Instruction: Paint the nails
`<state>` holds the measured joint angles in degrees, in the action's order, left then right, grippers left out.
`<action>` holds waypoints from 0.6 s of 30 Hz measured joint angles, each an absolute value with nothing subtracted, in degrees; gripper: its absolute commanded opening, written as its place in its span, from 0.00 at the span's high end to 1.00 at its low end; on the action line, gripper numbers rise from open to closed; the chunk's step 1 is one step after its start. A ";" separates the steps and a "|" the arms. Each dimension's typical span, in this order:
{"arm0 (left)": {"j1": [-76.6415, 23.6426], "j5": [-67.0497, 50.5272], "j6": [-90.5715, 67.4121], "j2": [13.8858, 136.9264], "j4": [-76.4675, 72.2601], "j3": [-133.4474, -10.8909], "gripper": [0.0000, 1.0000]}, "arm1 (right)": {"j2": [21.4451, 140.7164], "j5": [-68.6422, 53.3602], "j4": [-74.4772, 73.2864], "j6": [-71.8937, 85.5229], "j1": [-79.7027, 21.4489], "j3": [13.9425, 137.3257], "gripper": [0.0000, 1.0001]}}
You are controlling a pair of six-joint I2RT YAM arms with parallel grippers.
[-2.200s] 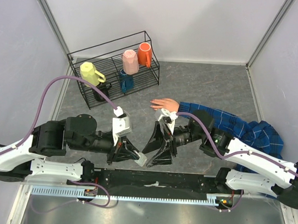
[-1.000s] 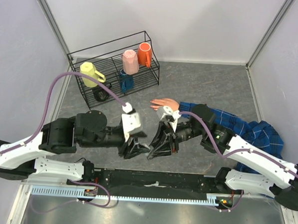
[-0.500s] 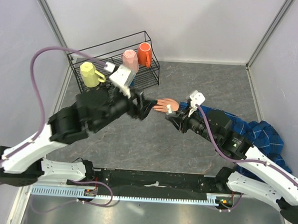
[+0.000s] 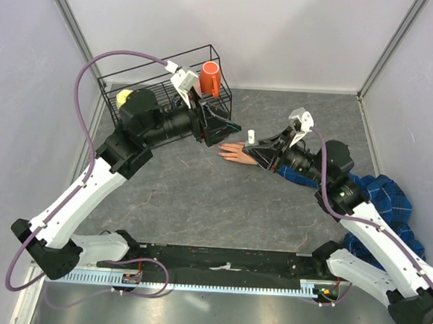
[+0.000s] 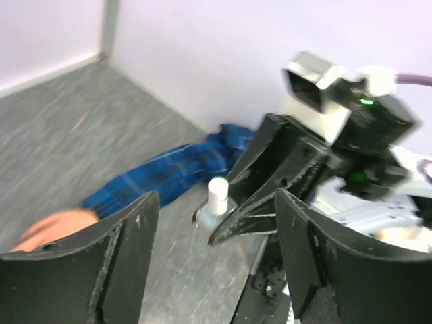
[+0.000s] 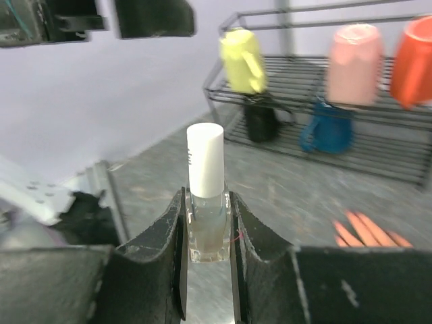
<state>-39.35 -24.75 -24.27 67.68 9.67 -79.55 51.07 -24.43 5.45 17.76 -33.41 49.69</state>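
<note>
The peach-pink fake hand (image 4: pixel 236 152) lies flat on the grey table, at the end of a blue plaid sleeve (image 4: pixel 360 188). Its nails are too small to make out. My right gripper (image 4: pixel 256 145) hangs just right of the hand, shut on a small clear bottle (image 6: pixel 206 214) with a white cap (image 4: pixel 252 136), held upright. My left gripper (image 4: pixel 228 131) hovers left of the bottle, facing it, open with nothing between its fingers. The left wrist view shows the bottle (image 5: pixel 216 202) in the right gripper's fingers (image 5: pixel 260 202), with the hand (image 5: pixel 50 228) at lower left.
A black wire rack (image 4: pixel 220 97) stands at the back left behind the left gripper. It holds a yellow cup (image 6: pixel 243 61), a pink cup (image 6: pixel 354 57), an orange cup (image 4: pixel 210 78), a blue cup (image 6: pixel 327 131) and a black one (image 6: pixel 260 121). Walls enclose the table.
Both arms have lifted away from the near edge and swung toward the back. The right gripper carried the bottle to beside the hand. The left gripper's jaws have spread wider.
</note>
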 measured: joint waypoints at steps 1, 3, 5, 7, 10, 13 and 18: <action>-37.98 -27.75 -24.88 67.90 7.77 -79.42 0.04 | 52.23 -28.10 8.05 19.97 -31.97 49.98 1.00; -35.09 -33.67 -26.72 68.29 3.99 -78.83 0.05 | 54.08 -33.23 12.40 24.08 -29.26 50.33 1.00; -32.36 -39.16 -29.28 68.75 -0.58 -77.49 0.10 | 55.33 -37.65 16.62 28.27 -26.35 50.33 1.00; -30.11 -44.34 -31.92 70.00 -5.74 -76.27 0.18 | 56.51 -41.91 21.61 33.30 -23.44 50.35 1.00; -29.15 -51.16 -35.81 73.54 -14.37 -75.66 0.22 | 58.92 -47.24 28.82 40.05 -20.29 51.13 1.00; -29.17 -56.58 -39.20 77.28 -22.44 -75.46 0.24 | 62.26 -51.51 33.93 44.69 -19.53 52.82 1.00; -29.17 -62.19 -43.40 83.77 -30.09 -78.89 0.36 | 66.39 -55.94 40.07 50.24 -19.49 54.68 1.00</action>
<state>-29.17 -62.19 -43.40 83.77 -30.09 -78.89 66.39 -55.94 40.07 50.24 -19.49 54.68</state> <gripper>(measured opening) 0.721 0.296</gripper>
